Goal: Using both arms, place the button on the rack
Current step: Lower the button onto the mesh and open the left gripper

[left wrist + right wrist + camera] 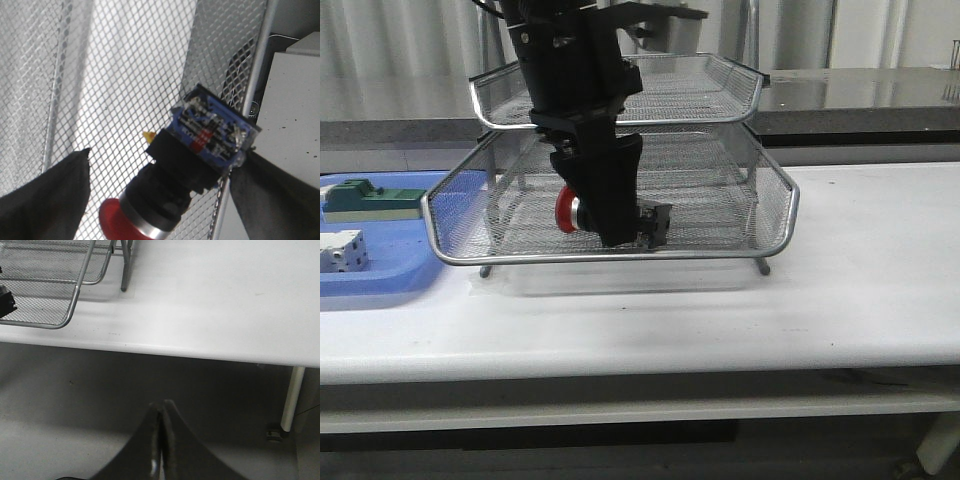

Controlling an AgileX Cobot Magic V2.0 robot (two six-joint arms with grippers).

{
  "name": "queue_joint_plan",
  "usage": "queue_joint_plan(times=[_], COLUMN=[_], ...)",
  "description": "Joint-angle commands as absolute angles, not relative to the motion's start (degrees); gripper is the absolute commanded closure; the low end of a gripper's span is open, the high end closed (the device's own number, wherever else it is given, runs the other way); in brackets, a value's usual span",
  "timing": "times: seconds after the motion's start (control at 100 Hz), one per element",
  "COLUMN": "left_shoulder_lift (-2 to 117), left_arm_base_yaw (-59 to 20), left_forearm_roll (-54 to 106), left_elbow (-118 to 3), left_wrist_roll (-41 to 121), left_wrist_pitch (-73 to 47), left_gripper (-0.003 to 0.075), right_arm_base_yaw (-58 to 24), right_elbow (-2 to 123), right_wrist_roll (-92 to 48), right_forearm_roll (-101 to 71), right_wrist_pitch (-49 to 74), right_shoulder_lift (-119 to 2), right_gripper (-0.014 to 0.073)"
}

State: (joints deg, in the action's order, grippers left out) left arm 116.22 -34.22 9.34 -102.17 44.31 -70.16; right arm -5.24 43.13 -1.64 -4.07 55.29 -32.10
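The button (190,165), with its red cap (564,212), black middle and blue rear block, lies slanted on the mesh floor of the rack's (620,257) lower tray. My left gripper (161,159) reaches down into that tray and stands open around the button. One finger (60,190) is clear of the button and the other (260,190) is right beside the blue block. The left arm (580,90) hides part of the tray. My right gripper (161,409) is shut on nothing, out past the table's front edge, with a corner of the rack (50,305) in its view.
A flat blue tray (380,280) at the left holds a green block (370,198) and a white block (342,250). The rack's upper tray (700,75) is behind the left gripper. The white table (860,260) stretches right; its leg (292,400) stands below the edge.
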Motion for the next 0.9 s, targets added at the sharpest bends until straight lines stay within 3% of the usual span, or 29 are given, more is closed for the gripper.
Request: queue_joint_plan(times=[0.0, 0.89], left_shoulder_lift=[113.0, 109.3], left_arm_base_yaw=[-34.6, -34.6], left_forearm_roll=[10.9, 11.2], left_elbow=[-103.4, -100.2], left_wrist_roll=[44.4, 44.7], left_wrist_pitch=[-73.0, -73.0], left_gripper=[0.0162, 0.0162], right_arm_base_yaw=[-4.9, -4.9], right_elbow=[44.5, 44.5], right_wrist_roll=[-1.8, -1.8], right_forearm_roll=[-4.1, -4.1], right_wrist_pitch=[52.2, 52.2], right_shoulder_lift=[-32.3, -32.3], right_gripper=[0.0662, 0.0662])
